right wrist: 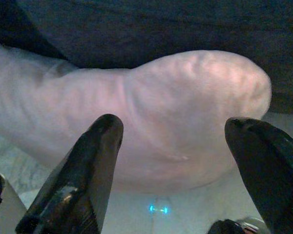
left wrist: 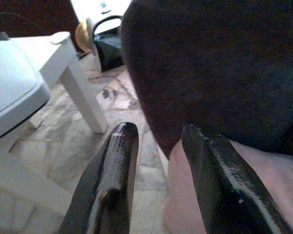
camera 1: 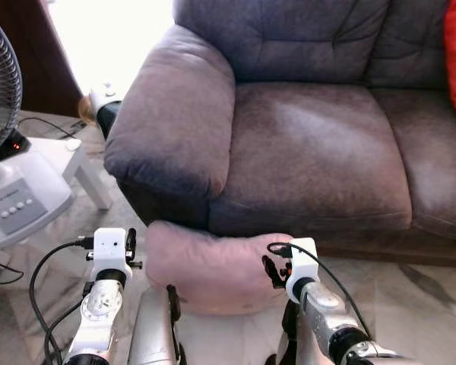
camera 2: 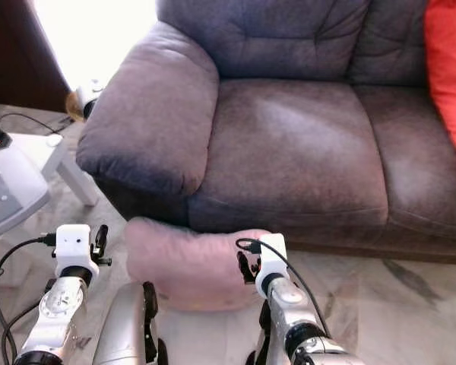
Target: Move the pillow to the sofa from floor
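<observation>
Both my grippers flank the pink pillow on the floor against the sofa front: right gripper spread wide, left gripper parted. I'd squeeze deep, then lift.

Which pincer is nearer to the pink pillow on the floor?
Right. The right pincer is open right at the pillow's end, while the left pincer is open just beside its other end.
</observation>
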Available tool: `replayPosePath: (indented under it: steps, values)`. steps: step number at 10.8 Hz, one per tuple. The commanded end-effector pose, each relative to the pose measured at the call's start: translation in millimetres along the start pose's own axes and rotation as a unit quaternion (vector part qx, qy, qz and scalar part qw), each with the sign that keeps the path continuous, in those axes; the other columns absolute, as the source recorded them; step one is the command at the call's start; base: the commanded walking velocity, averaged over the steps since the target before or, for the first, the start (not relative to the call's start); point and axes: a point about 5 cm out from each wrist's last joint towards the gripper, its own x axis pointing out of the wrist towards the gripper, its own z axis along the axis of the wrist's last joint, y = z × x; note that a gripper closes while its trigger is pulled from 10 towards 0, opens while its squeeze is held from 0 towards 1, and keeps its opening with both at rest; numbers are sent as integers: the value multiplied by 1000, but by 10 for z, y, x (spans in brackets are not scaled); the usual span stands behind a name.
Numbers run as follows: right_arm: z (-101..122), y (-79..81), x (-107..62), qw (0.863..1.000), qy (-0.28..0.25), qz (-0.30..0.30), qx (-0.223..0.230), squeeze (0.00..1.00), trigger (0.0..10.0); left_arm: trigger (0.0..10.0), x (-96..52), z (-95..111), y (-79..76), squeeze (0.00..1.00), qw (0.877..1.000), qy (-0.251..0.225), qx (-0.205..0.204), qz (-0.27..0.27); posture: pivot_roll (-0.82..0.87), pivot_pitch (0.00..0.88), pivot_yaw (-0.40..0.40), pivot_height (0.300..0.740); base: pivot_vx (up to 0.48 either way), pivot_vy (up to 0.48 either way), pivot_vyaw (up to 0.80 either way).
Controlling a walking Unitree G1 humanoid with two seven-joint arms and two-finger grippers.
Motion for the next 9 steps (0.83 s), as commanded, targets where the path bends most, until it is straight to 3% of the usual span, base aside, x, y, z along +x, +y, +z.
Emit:
replayPosePath:
  steps: [1,7,9]
  values:
    - [-86,-48,-31,1000,12,-6,2,0,10000,10000,-33,-61,-12,0,1000,13,3,0,182,184,-51,535,240,0,0]
    - [-109,-30,-33,1000,16,-5,2,0,10000,10000,-34,-58,-10,0,1000,12,4,-1,186,188,-53,535,269,0,0]
    - [-145,-24,-42,1000,21,-3,-1,0,10000,10000,-37,-34,-18,0,1000,3,4,-3,184,190,-53,535,0,0,0]
